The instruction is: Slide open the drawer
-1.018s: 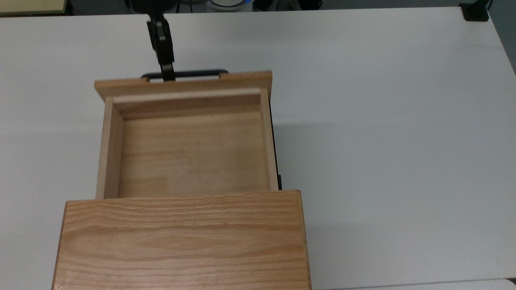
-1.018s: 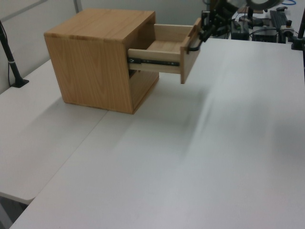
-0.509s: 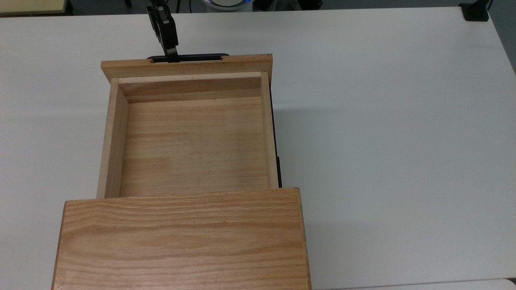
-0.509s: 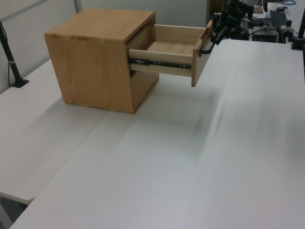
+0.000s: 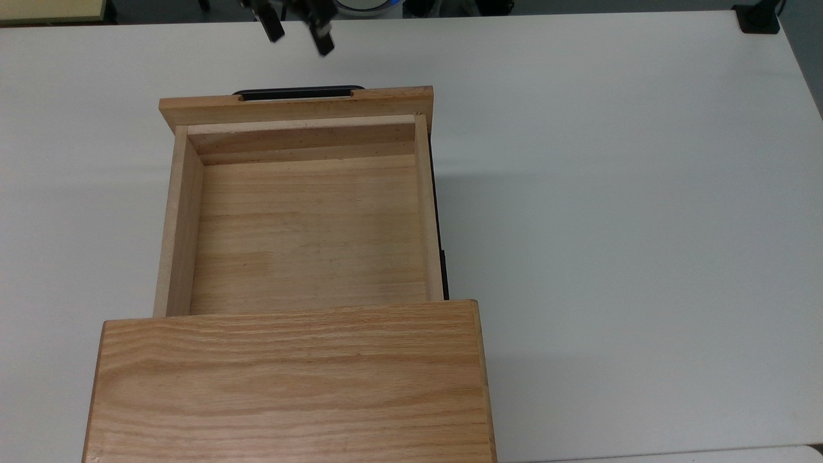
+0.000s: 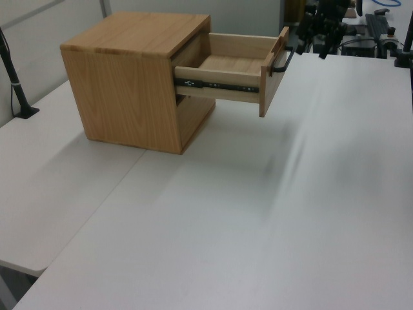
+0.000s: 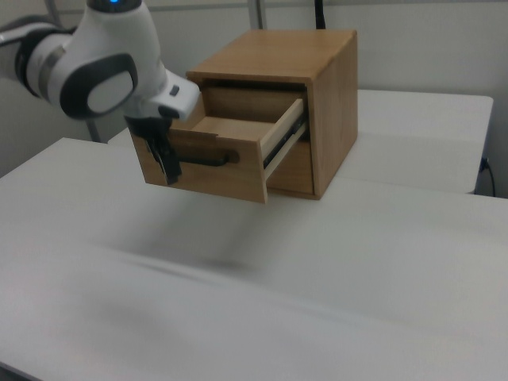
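— What did the arm look like?
— In the right view it was a bulky white shell with rounded joints, one bearing a grey oval panel, and a small blue light at its top.
— And the gripper?
— Black, with two slim dark fingers, seen in the top view with a gap between them.

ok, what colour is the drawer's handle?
Black. The handle runs along the drawer front's far side, clearest in the top view.
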Action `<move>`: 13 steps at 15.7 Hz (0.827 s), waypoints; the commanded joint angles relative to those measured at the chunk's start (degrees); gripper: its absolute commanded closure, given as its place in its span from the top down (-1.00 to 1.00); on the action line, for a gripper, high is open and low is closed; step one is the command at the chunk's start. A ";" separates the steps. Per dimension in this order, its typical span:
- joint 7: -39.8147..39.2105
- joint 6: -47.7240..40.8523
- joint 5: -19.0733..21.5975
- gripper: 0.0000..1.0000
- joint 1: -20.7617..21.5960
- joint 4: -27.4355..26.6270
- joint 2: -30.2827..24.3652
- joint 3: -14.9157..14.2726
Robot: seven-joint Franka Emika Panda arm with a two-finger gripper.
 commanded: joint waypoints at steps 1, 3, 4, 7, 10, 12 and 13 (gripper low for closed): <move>-16.46 -16.87 -8.08 1.00 1.32 8.58 0.15 0.04; -17.63 -22.70 -17.05 1.00 0.54 10.17 0.85 4.85; -17.63 -24.29 -19.53 1.00 0.36 10.53 1.55 6.79; -18.07 -27.46 -19.64 1.00 -2.80 15.09 5.59 9.70; -17.63 -28.26 -19.55 1.00 -9.12 19.31 9.55 15.50; -18.07 -28.26 -19.46 1.00 -10.19 19.41 9.56 15.95; -18.16 -28.26 -19.20 1.00 -10.89 19.58 9.56 16.04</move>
